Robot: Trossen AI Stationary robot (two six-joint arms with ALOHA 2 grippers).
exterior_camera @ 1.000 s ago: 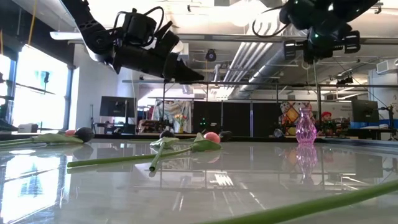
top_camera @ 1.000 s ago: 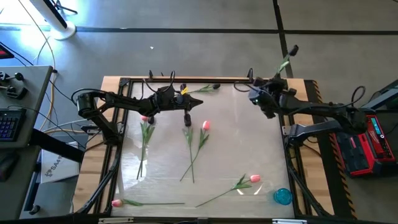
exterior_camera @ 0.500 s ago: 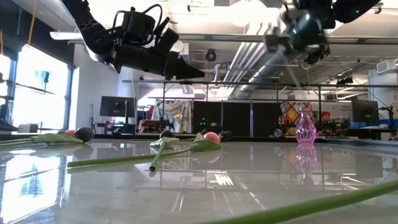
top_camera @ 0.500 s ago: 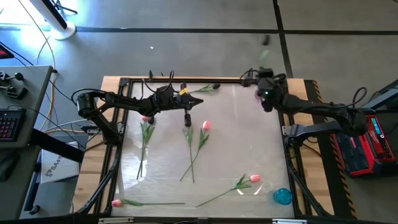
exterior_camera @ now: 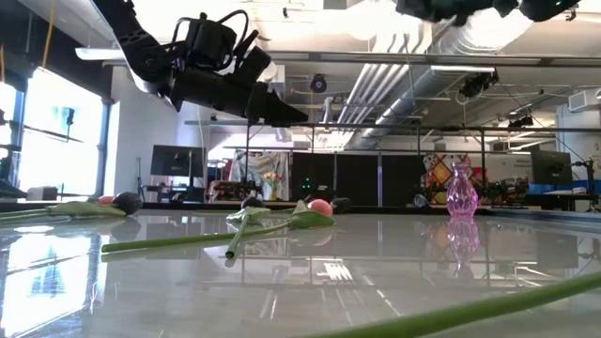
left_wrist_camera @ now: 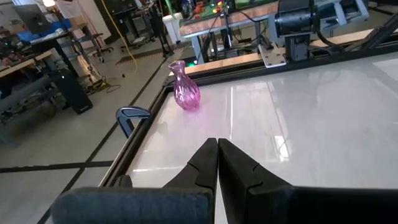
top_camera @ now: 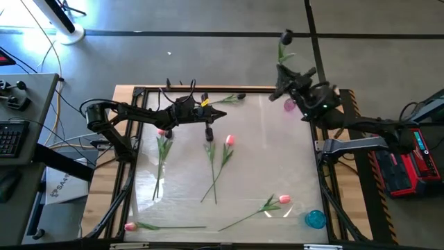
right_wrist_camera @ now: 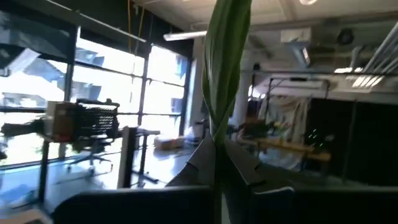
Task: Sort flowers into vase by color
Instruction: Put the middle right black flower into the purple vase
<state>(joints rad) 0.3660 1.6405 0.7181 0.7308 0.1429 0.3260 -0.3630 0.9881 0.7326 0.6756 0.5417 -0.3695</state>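
My right gripper (top_camera: 281, 71) is raised above the table's far right corner and shut on a tulip with a dark head (top_camera: 286, 33), which pokes out beyond the far edge. Below it the pink glass vase (top_camera: 290, 105) stands upright on its base, also seen in the low view (exterior_camera: 461, 191). My left gripper (top_camera: 223, 117) hovers shut over the far middle of the table, pointing right (left_wrist_camera: 217, 144). Pink tulips (top_camera: 229, 139) (top_camera: 284, 199) (top_camera: 130, 226) and a dark one (top_camera: 240, 96) lie flat on the table. My right gripper pinches the tulip's green stem and wrapped leaf (right_wrist_camera: 215, 134) between its two fingers. The stem runs on out past the fingertips, along them. The flower is lifted clear of the table, with its leaf (top_camera: 281, 53) and dark head farthest from the gripper.
A blue vase (top_camera: 315, 219) stands at the near right corner. More stems (top_camera: 163, 149) lie under my left arm and mid-table (top_camera: 211, 156). A dark frame (top_camera: 208, 89) borders the glossy table. Benches and equipment fill the room beyond.
My right gripper has risen and swung from over the pink vase toward the far edge, turning as it went. The held tulip has swept from pointing far-right to pointing out past the far edge. In the low view that gripper has risen to the top edge of the picture.
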